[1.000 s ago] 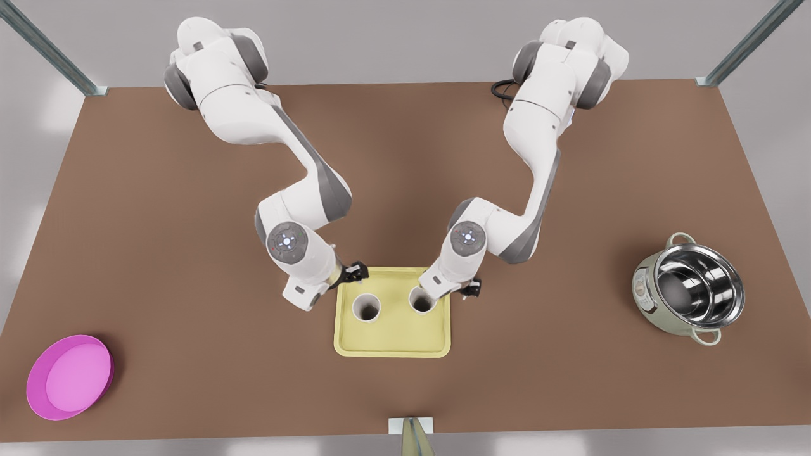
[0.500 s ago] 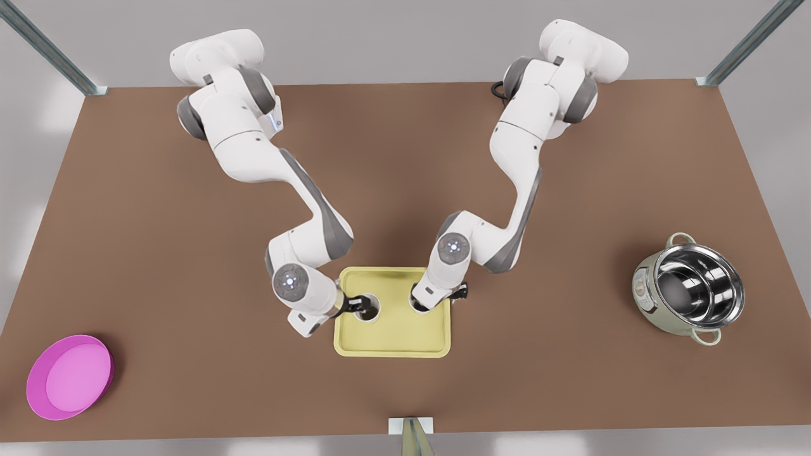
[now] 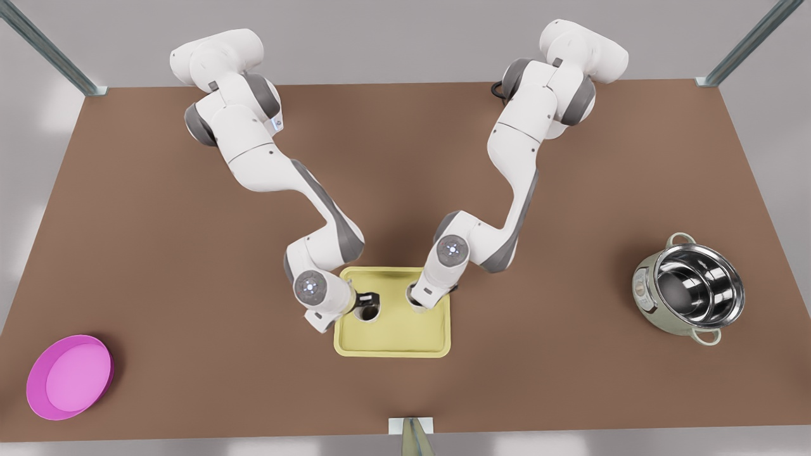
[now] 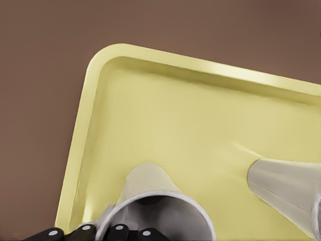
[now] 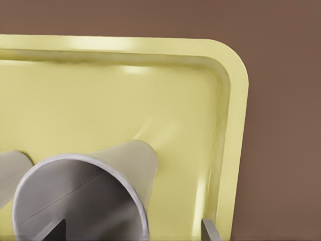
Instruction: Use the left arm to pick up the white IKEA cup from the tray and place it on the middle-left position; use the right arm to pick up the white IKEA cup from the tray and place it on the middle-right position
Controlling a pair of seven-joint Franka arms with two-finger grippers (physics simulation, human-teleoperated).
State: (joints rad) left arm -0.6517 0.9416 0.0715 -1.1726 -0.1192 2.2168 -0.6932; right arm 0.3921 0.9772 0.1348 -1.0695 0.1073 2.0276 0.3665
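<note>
My left jaws straddle the rim of the left white tapered cup, and my right jaws straddle the rim of the right white tapered cup; I cannot tell whether either pair has closed. Both cups stand upright on the pale yellow rectangular tray, near its far edge. I judge them light, rigid, smooth and tippable, best gripped across the rim wall; the plain brown table gives open room on both sides.
</note>
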